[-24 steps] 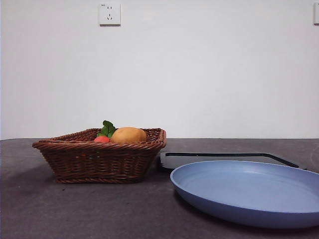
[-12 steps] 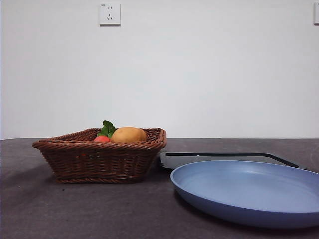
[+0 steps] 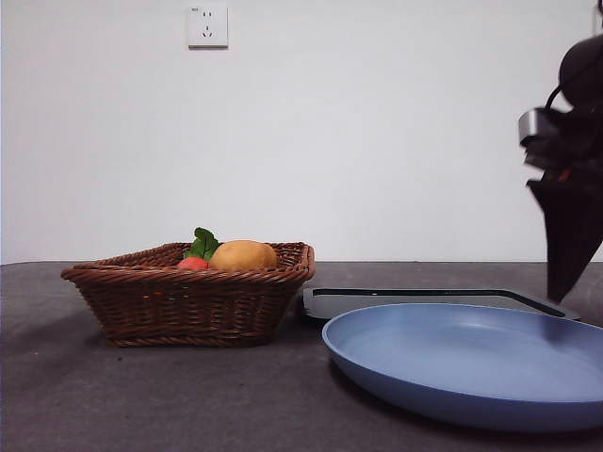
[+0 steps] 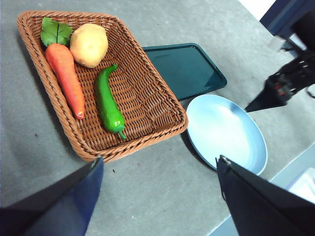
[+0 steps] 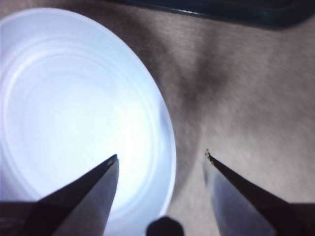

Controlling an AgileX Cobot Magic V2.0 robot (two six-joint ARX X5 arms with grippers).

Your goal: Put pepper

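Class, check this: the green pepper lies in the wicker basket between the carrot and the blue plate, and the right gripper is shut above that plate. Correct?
Not quite: the right gripper is open, as the right wrist view shows, over the blue plate's edge. The pepper does lie in the basket beside the carrot.

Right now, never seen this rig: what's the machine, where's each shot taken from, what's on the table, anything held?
It is a two-armed table robot, each arm ending in a two-jawed pincer.

One camera looks level across the table; the other two sit on the wrists.

On the table: a wicker basket holding the green pepper, a carrot and a tan round fruit. Beside it are a dark tray and a blue plate.

The left pincer is high above the table, jaws open, empty. The right pincer hangs over the plate's edge, jaws open, empty; it is the dark shape at the front view's right edge.
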